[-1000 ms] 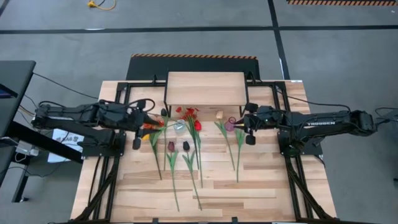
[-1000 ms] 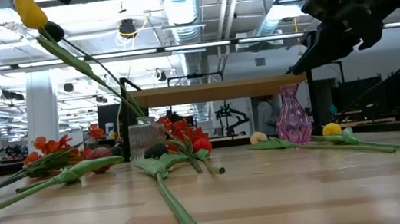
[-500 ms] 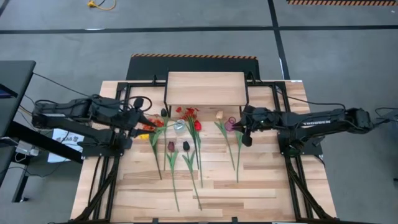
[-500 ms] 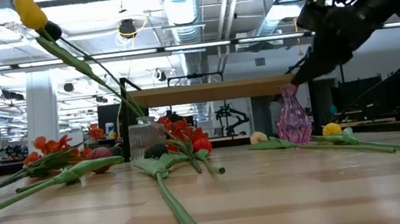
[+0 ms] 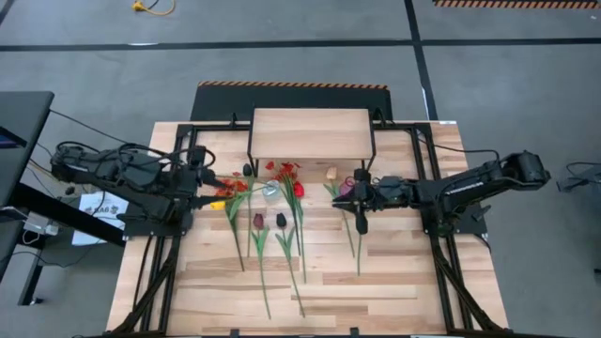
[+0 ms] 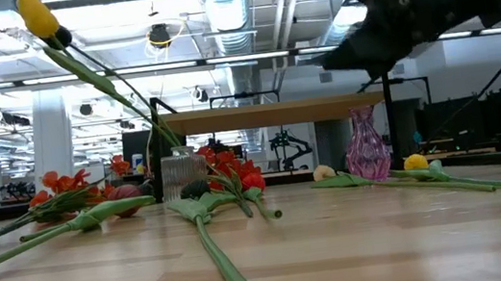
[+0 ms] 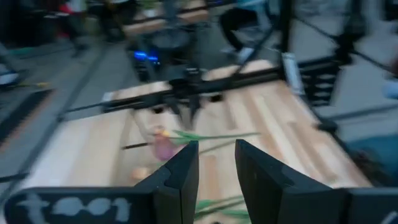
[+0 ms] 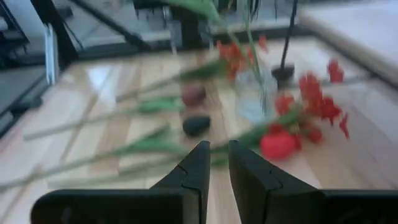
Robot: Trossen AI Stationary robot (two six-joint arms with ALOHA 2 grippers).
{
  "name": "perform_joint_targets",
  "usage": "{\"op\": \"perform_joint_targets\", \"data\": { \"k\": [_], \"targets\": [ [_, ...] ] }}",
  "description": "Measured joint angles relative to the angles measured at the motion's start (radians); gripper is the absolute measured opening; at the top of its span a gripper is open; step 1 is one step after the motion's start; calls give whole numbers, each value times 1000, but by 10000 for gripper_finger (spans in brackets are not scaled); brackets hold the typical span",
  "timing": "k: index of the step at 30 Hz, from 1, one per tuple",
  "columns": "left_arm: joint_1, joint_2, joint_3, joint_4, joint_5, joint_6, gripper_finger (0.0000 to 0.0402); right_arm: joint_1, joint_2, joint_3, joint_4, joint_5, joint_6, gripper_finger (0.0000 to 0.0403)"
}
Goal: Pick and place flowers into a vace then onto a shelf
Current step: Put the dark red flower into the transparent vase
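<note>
The left gripper hangs over the table's left edge, just left of the flowers. In its wrist view the fingers stand a narrow gap apart. Nothing is clamped between them; only table and a bit of green stem far below show through the gap.

The right gripper is well up over the table right of centre, just in front of the pink vase and above a long green stem lying there. Its fingers are nearly together, leaving a thin slit with nothing in it. They do not touch the stem beneath.

Most flowers lie flat on the table in front of the shelf, heads toward it and stems toward the front edge. Red sprays and a red tulip lie around a clear glass, with two dark tulips just in front. A yellow tulip slants high in the air on its stem, which runs down toward the glass. The pink vase stands upright on the table near the shelf's right front leg. The shelf top is bare.
</note>
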Motion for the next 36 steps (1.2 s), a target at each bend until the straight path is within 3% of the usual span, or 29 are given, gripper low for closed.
{"op": "perform_joint_targets", "data": {
  "k": [3,10,22,29,36],
  "targets": [
    [-10,0,0,7,-71,-3,96,6,42,29,44,0,0,52],
    [-10,0,0,6,-68,-43,96,-13,190,223,13,-1,-39,52],
    [-10,0,0,-6,-68,-99,96,-101,488,752,-339,-13,-250,52],
    [-10,0,0,-18,-69,-61,96,-154,642,1008,-512,-185,-320,52],
    [-10,0,0,-33,-69,-46,96,-166,798,1214,-655,-242,-395,68]
  ]
}}
